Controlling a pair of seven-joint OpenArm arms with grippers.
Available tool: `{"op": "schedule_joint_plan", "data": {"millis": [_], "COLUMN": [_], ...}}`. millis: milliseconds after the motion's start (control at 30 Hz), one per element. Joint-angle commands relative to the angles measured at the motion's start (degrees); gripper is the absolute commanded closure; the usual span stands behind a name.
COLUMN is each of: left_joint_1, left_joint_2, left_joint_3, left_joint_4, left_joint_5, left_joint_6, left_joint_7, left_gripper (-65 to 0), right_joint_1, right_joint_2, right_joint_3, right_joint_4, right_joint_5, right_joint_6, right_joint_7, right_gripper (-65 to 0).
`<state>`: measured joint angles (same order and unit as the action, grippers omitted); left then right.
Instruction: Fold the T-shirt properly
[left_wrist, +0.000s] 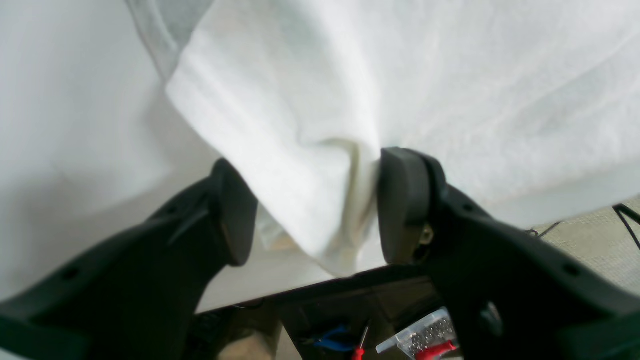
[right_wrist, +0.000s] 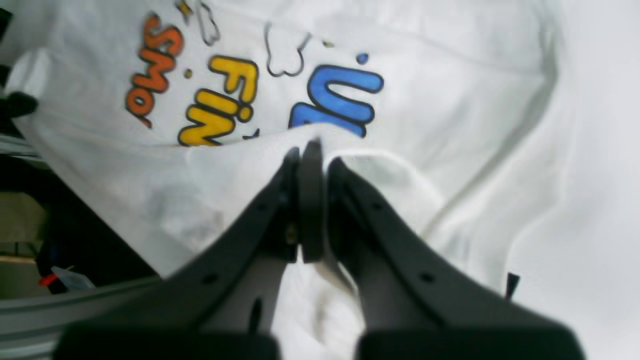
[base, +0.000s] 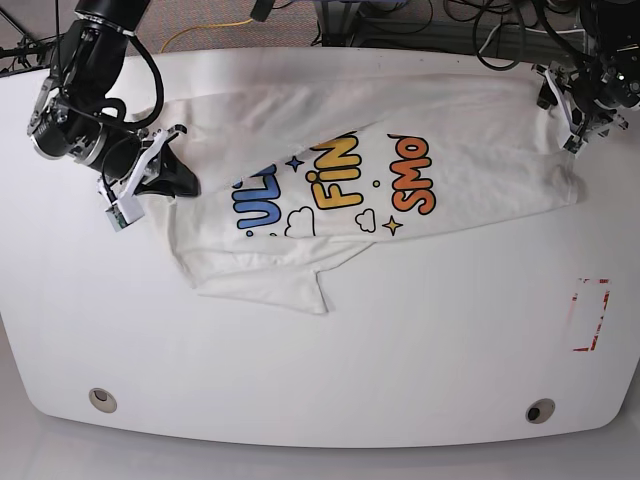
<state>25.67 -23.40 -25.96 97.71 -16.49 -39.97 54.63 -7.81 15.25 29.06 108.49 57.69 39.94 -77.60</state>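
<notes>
The white T-shirt (base: 450, 120) lies spread across the back half of the table, print side up, with blue, yellow and orange letters. Its lower left part is folded into a point toward the front. My right gripper (base: 186, 182) is at the shirt's left edge in the base view; in the right wrist view the right gripper (right_wrist: 310, 150) is shut on a fold of the T-shirt (right_wrist: 450, 100) just below the blue letters. My left gripper (base: 573, 125) is at the shirt's right edge. In the left wrist view the left gripper (left_wrist: 315, 200) stands open with a bunched fold of T-shirt (left_wrist: 450, 75) between its pads.
The white table (base: 400, 380) has two round holes near its front edge (base: 100, 399) (base: 540, 411) and a red-outlined mark at the right (base: 590, 315). Cables (base: 480, 30) lie behind the table. A clear box of small parts (left_wrist: 425, 335) shows below the table edge.
</notes>
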Motion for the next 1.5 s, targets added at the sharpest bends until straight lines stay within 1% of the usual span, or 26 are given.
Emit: {"op": "schedule_joint_plan", "data": {"millis": [0, 167, 267, 367, 433, 600, 733, 833, 1067, 1100, 1133, 1233, 1300, 1333, 1400, 1467], "left_joint_1": [-0.1, -0.2, -0.3, -0.3, -0.3, -0.3, -0.3, -0.3, -0.3, -0.3, -0.3, -0.4, -0.4, -0.6, -1.5, -1.7], "left_joint_2": [-1.0, -1.0, -1.0, -1.0, -1.0, -1.0, -1.0, -1.1, -1.1, -1.1, -1.1, -1.1, -1.1, -1.1, -1.1, -1.1], "left_joint_3": [-0.3, -0.3, -0.3, -0.3, -0.3, -0.3, -0.3, -0.3, -0.3, -0.3, -0.3, -0.3, -0.3, -0.3, -0.3, -0.3], "left_joint_4": [0.6, 0.6, 0.6, 0.6, 0.5, -1.8, -2.5, -2.5, -2.5, -2.5, -2.5, -2.5, -2.5, -2.5, -2.5, -2.5], "left_joint_5": [0.2, 0.2, 0.2, 0.2, 0.2, 0.2, 0.2, 0.2, 0.2, 0.2, 0.2, 0.2, 0.2, 0.2, 0.2, 0.2], "left_joint_6": [0.0, 0.0, 0.0, 0.0, 0.0, 0.0, 0.0, 0.0, 0.0, 0.0, 0.0, 0.0, 0.0, 0.0, 0.0, 0.0], "left_joint_7": [0.5, 0.5, 0.5, 0.5, 0.5, 0.5, 0.5, 0.4, 0.4, 0.4, 0.4, 0.4, 0.4, 0.4, 0.5, 0.5], "left_gripper": [-34.4, -34.4, -34.4, -34.4, -34.4, -34.4, -34.4, -34.4, -34.4, -34.4, -34.4, -34.4, -34.4, -34.4, -34.4, -34.4], "right_joint_1": [0.4, 0.4, 0.1, -0.3, -0.4, -0.5, -1.3, -2.9, -3.3, -3.3, -3.3, -3.4, -4.1, -4.3, -4.5, -5.2], "right_joint_2": [1.2, 1.5, 2.6, 2.9, 3.0, 3.8, 5.5, 6.3, 6.7, 6.7, 6.7, 6.6, 6.6, 6.7, 6.7, 6.7], "right_joint_3": [0.3, 0.3, 0.3, 0.7, 0.7, 0.7, 0.8, 0.8, 1.0, 1.4, 2.4, 5.1, 7.4, 8.5, 9.9, 10.4], "right_joint_4": [0.7, -3.5, -2.5, -2.4, -4.4, -14.4, -19.5, -19.5, -18.5, -18.2, -17.8, -15.8, -13.3, -12.3, -9.9, -8.0], "right_joint_5": [0.6, -0.5, -0.5, -0.9, -1.7, -7.8, -11.7, -12.0, -12.1, -12.3, -12.3, -11.9, -12.0, -12.0, -12.1, -12.4], "right_joint_6": [0.1, 0.1, 0.1, 0.1, 0.1, 0.1, 0.1, 0.1, 0.1, 0.1, 0.1, 0.1, 0.1, 0.1, 0.1, 0.1], "right_joint_7": [0.8, 0.8, 0.8, 0.8, 0.8, 0.9, 1.0, 1.1, 1.1, 1.1, 1.1, 1.0, 0.9, 0.9, 0.8, 0.8], "right_gripper": [-0.8, -0.8, -0.8, -0.8, -0.8, -0.8, -0.8, -0.8, -1.3, -2.5, -5.9, -24.3, -40.7, -46.8, -53.1, -52.6]}}
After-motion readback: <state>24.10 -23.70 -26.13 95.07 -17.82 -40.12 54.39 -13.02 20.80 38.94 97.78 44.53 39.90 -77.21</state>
